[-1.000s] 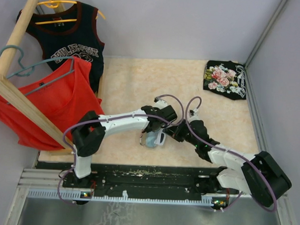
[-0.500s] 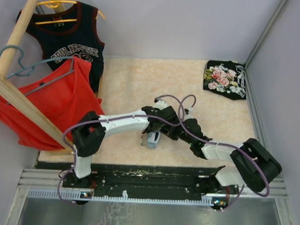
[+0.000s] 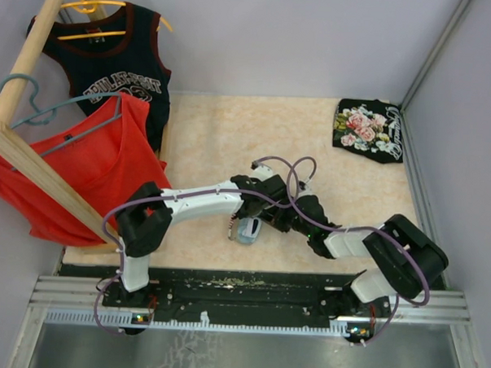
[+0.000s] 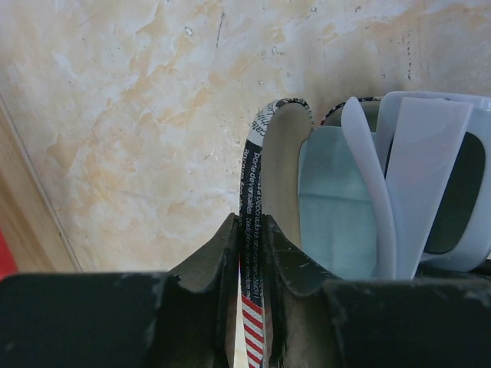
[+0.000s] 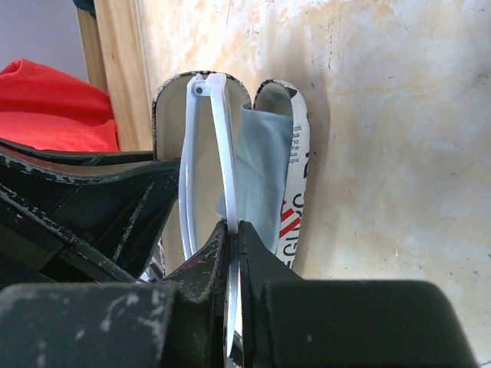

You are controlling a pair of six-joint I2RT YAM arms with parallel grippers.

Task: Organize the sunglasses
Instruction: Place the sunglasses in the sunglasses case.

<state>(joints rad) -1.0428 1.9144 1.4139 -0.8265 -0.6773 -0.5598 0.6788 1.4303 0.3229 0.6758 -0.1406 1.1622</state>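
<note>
The flag-print case [image 3: 245, 231] lies open on the marbled table in front of both arms. My left gripper [image 4: 252, 230] is shut on one thin side wall of the case [image 4: 257, 161]. Inside it lie a light-blue cloth [image 4: 334, 199] and the sunglasses [image 4: 418, 176], white-framed with a dark lens, standing on edge. My right gripper [image 5: 234, 230] is shut on a thin white arm of the sunglasses [image 5: 226, 169], which sit between the case walls [image 5: 295, 153] beside the cloth [image 5: 261, 169]. In the top view the left gripper [image 3: 256, 213] and the right gripper [image 3: 280, 220] meet over the case.
A wooden rack [image 3: 34, 162] runs along the left, holding a red shirt [image 3: 91, 173] and a black jersey [image 3: 112, 64] on hangers. A black floral garment [image 3: 368, 130] lies at the back right. The wooden rail [image 5: 115, 69] stands some way to the left of the case.
My right arm has swung left toward the case, bringing the sunglasses in between its walls. The left gripper has stayed on the case wall.
</note>
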